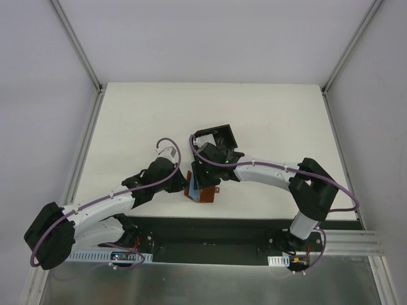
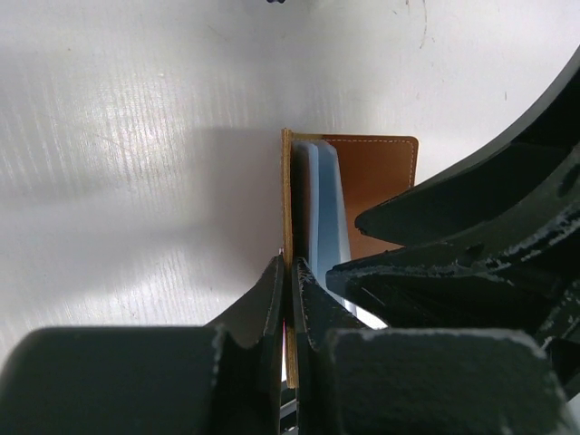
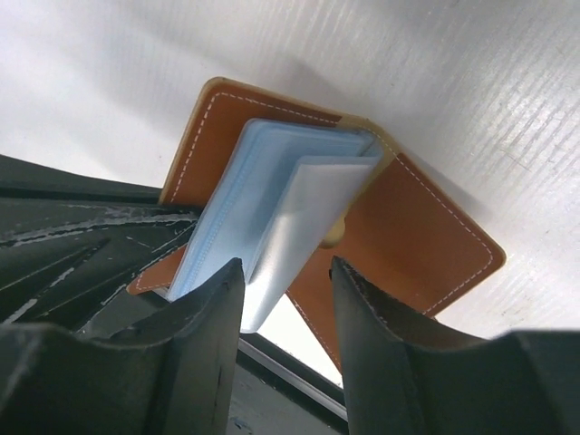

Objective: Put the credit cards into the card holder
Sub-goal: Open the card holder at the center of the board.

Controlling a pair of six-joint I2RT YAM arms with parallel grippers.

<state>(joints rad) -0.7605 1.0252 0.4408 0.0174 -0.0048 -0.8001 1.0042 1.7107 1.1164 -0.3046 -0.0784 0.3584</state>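
The brown leather wallet (image 1: 203, 193) stands open on edge near the table's front. My left gripper (image 2: 290, 276) is shut on one tan flap of it (image 2: 287, 199), holding it upright. A stack of pale blue-grey plastic sleeves (image 3: 245, 195) sticks out of the wallet (image 3: 421, 245); it also shows in the left wrist view (image 2: 328, 204). My right gripper (image 3: 285, 281) is open, its fingers either side of the lower corner of one loose sleeve (image 3: 308, 213). The black card holder (image 1: 219, 135) sits just behind the right gripper (image 1: 202, 173), hidden from both wrist views.
The black front strip of the table (image 1: 210, 229) with the arm bases lies just below the wallet. The right gripper's black fingers (image 2: 453, 227) crowd the wallet's right side in the left wrist view. White walls and metal frame rails (image 1: 89, 70) bound the table.
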